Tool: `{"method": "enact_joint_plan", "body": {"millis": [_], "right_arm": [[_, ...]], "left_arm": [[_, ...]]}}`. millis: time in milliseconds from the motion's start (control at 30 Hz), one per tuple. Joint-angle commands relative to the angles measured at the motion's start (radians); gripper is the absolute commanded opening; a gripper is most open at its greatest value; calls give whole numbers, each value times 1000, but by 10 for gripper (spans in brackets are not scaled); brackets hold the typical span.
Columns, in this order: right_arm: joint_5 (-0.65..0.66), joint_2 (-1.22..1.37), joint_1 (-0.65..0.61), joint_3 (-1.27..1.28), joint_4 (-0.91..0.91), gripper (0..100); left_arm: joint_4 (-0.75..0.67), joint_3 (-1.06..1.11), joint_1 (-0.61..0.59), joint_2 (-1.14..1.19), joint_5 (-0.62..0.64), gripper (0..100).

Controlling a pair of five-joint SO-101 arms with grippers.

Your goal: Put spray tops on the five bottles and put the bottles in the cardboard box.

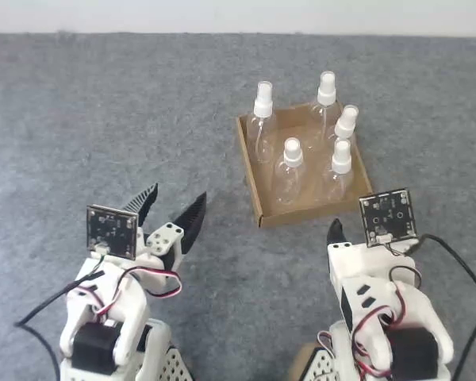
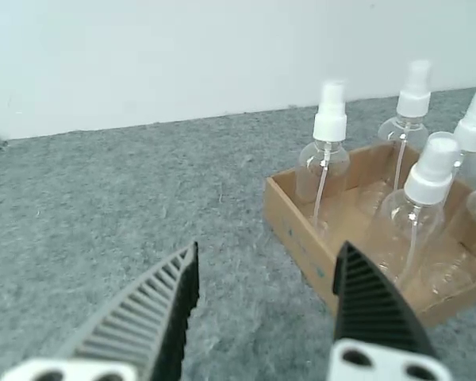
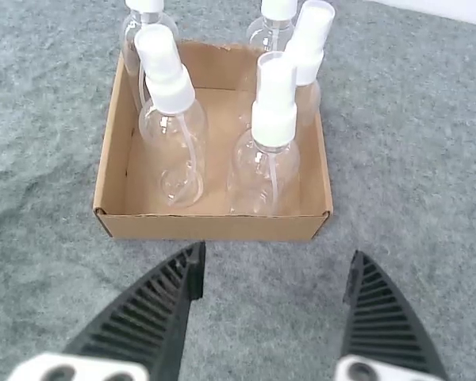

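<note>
A shallow cardboard box [image 1: 309, 213] sits on the grey carpet right of centre. Several clear bottles [image 1: 290, 168] stand upright inside it, each with a white spray top [image 1: 292, 149] on. My left gripper [image 1: 173, 208] is open and empty on the near left, well apart from the box. In the left wrist view its fingers frame bare carpet, with the box [image 2: 297, 230] and bottles [image 2: 325, 155] beyond. My right gripper [image 3: 276, 258] is open and empty just in front of the box [image 3: 214, 226], facing the bottles [image 3: 173, 139]. One of its fingers [image 1: 334, 230] shows in the high view.
Grey carpet [image 1: 119, 119] covers the table. A pale wall runs along the far edge [image 2: 143, 63]. Cables [image 1: 460, 262] trail from both arms near the front edge.
</note>
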Motion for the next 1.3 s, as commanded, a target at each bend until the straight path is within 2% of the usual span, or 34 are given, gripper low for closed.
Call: {"method": "enact_joint_plan", "body": {"millis": [0,200,400,667,933,1267], "right_arm": [[11,-4,1,-3,8,235],[11,-13,1,28,12,235],[11,-16,1,43,136,235],[11,-22,1,38,140,238],[12,-228,1,75,160,235],[12,-193,1,81,157,235]], "left_arm": [[-3,-38,-8,-23,5,252],[-3,-38,-11,-23,6,252],[-3,-38,-12,-23,6,252],[-3,-38,-12,-23,6,252],[-2,-39,-14,-23,6,252],[-2,-44,-14,-23,6,253]]}}
